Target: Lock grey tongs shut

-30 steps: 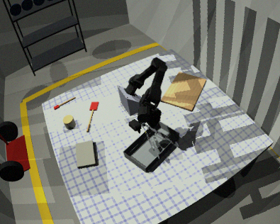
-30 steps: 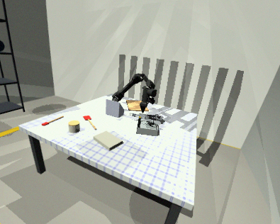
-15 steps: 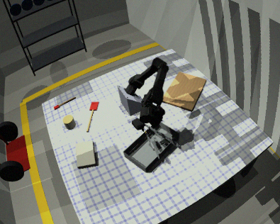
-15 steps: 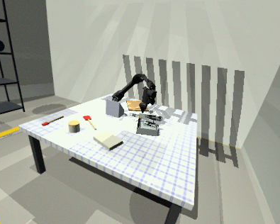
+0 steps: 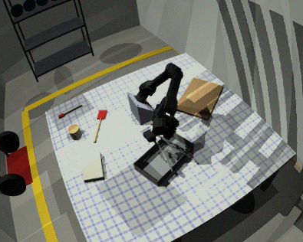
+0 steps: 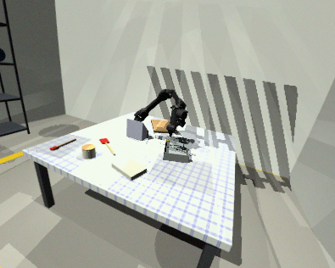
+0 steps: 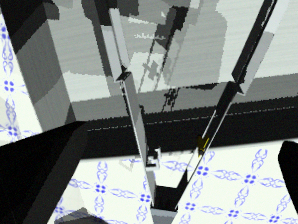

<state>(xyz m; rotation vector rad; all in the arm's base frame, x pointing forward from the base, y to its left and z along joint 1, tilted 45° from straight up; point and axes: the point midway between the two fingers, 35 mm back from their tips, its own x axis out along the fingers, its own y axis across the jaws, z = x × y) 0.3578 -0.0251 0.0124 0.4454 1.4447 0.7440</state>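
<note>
The grey tongs (image 5: 168, 150) (image 7: 134, 112) lie open in a V across the roasting tin (image 5: 146, 174) (image 6: 176, 157) (image 7: 112, 137). In the wrist view their hinge end is at the bottom, over the cloth beyond the tin's rim, and the two arms spread upward over the tin. A small yellow part shows by the right arm. My gripper (image 5: 161, 138) (image 7: 184, 140) is open and empty above the hinge-side rim, with one finger on each side of the tongs in the wrist view. The exact height gap is unclear. The wooden board (image 5: 212, 89) (image 6: 160, 125) lies at the back with nothing on it.
A grey slanted block (image 5: 139, 109) (image 6: 136, 130) stands near the arm's base. A red spatula (image 5: 101, 114) (image 6: 104, 141), a red-tipped brush (image 5: 70, 111) (image 6: 63, 144), a round can (image 5: 74, 132) (image 6: 88, 152) and a cream block (image 5: 93, 168) (image 6: 129, 168) lie on the left side.
</note>
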